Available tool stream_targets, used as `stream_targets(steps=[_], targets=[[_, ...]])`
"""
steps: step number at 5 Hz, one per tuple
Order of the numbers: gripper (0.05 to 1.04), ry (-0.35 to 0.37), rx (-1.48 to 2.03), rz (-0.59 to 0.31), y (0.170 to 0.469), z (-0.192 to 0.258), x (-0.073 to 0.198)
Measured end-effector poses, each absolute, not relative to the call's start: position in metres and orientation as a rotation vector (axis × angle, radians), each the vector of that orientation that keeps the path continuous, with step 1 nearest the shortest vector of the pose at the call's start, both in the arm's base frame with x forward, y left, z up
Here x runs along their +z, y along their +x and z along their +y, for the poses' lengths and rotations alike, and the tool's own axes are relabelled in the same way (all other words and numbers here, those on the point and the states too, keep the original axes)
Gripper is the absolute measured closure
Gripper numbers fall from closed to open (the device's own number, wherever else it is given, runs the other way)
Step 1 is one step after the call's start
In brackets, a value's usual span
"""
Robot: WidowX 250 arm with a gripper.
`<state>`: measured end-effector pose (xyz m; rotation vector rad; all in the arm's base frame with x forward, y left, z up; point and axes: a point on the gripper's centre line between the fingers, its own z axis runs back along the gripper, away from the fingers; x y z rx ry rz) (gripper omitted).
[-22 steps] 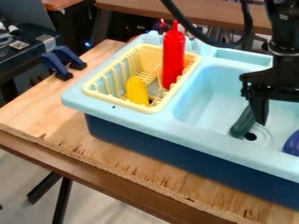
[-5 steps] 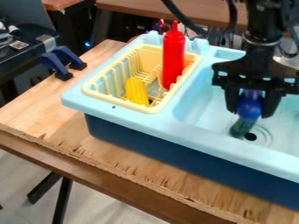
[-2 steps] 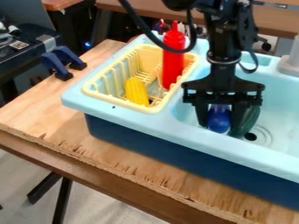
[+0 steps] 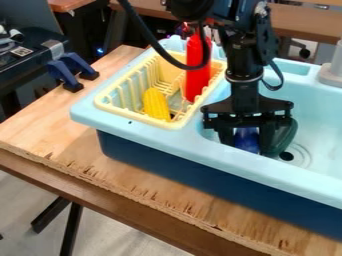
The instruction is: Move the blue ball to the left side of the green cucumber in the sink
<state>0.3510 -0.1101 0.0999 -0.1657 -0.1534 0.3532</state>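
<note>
We see the gripper [image 4: 247, 145] low at the basin's near-left end, its fingers closed around the blue toy [image 4: 246, 140], held between them inside the sink [image 4: 214, 155]. Green toy [image 4: 287, 135] sits just beside the right-hand finger, near the drain [image 4: 286, 156], so we'd keep the grip centered, move slowly and avoid nudging it or scraping the wall. Rounded, slick-looking surfaces could slip; we'd ease pressure off evenly. Sink: smooth pale-blue plastic, darker base. Next, yellow slatted basket [image 4: 133, 117], holding knobbly corn [image 4: 156, 104] and smooth red bottle [image 4: 197, 75], tapered top. Tabletop [image 4: 40, 125]: grainy plywood, splintered edge.
</note>
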Motion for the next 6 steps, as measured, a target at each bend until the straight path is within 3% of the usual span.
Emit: stream_targets(steps=[1, 3, 4, 5, 6], targets=[[0.09, -0.163, 0.337, -0.145, 0.349, -0.11, 0.1], [0.077, -0.123, 0.325, -0.143, 0.347, -0.111, 0.1], [0.078, -0.097, 0.282, -0.153, 0.347, -0.117, 0.117], [0.078, -0.072, 0.203, -0.168, 0.348, -0.132, 0.151], [0.077, -0.068, 0.136, -0.134, 0.345, -0.147, 0.17]])
